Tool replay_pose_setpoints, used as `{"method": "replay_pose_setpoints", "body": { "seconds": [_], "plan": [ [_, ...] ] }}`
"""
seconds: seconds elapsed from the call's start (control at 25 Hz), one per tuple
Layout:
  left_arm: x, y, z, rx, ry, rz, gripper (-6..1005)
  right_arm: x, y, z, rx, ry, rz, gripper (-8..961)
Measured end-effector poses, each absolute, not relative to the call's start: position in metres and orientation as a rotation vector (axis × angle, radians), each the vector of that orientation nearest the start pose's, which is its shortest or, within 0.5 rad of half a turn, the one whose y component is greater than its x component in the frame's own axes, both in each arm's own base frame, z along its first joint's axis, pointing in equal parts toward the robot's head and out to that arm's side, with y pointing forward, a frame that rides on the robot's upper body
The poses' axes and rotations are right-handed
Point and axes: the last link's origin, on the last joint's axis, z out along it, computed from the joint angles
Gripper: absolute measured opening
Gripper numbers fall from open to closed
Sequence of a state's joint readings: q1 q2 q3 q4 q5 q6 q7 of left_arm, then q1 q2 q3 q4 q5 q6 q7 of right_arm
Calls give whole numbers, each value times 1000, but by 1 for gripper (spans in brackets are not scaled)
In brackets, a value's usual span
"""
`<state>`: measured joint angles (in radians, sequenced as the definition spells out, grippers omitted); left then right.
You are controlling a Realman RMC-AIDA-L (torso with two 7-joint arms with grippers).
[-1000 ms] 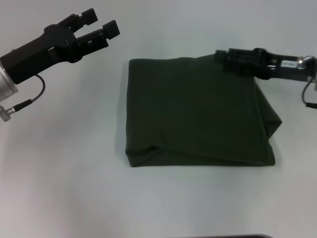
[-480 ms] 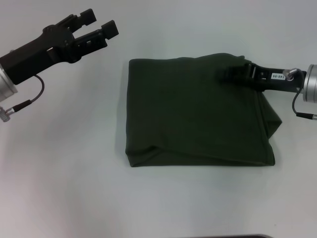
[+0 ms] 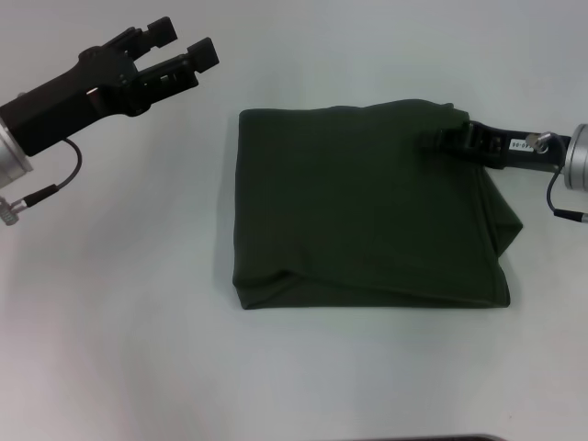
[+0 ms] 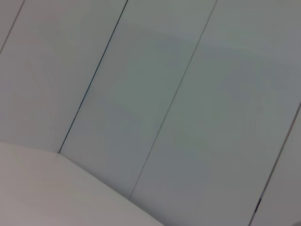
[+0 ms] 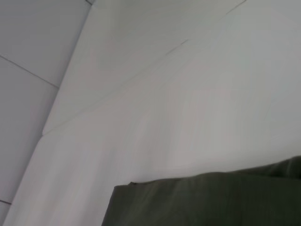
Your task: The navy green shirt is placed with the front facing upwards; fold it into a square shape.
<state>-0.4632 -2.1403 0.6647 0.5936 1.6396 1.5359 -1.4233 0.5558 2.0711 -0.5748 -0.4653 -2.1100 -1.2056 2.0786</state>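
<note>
- Dark olive cloth: in the head view I see the navy green shirt (image 3: 367, 207) lying mid-surface (image 3: 119, 349), already folded to a near-square bundle, print hidden.
- Left gripper (image 3: 180, 44) hovers well apart at the far left, jaws released.
- Right gripper (image 3: 439, 138) is at the far right corner; I cannot tell its jaws' state.
- Left wrist view: only pale panels.
- Right wrist view: a shirt edge on the surface.
- I'd tidy the bulging right edge gently; its slightly longer axis runs left-right.
</note>
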Motion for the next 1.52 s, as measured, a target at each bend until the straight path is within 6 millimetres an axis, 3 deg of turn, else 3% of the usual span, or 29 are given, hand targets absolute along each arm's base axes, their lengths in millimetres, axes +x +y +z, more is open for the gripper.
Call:
{"method": "replay_pose_setpoints", "body": {
  "seconds": [0.28,0.64,1.08,1.52],
  "plan": [
    [-253,322,1,-2396,-805,-1165,883,299,337,-3,-2178,1623,953,64],
    [-269,300,-11,-2428,-764,-1092,878,299,329,55,-2141,1517,1226,65],
    [-268,278,-40,-2479,-700,-1128,873,303,322,65,-2127,1511,1276,65],
    [-265,261,-71,-2527,-650,-1133,434,302,322,61,-2135,1514,1266,64]
  ]
}}
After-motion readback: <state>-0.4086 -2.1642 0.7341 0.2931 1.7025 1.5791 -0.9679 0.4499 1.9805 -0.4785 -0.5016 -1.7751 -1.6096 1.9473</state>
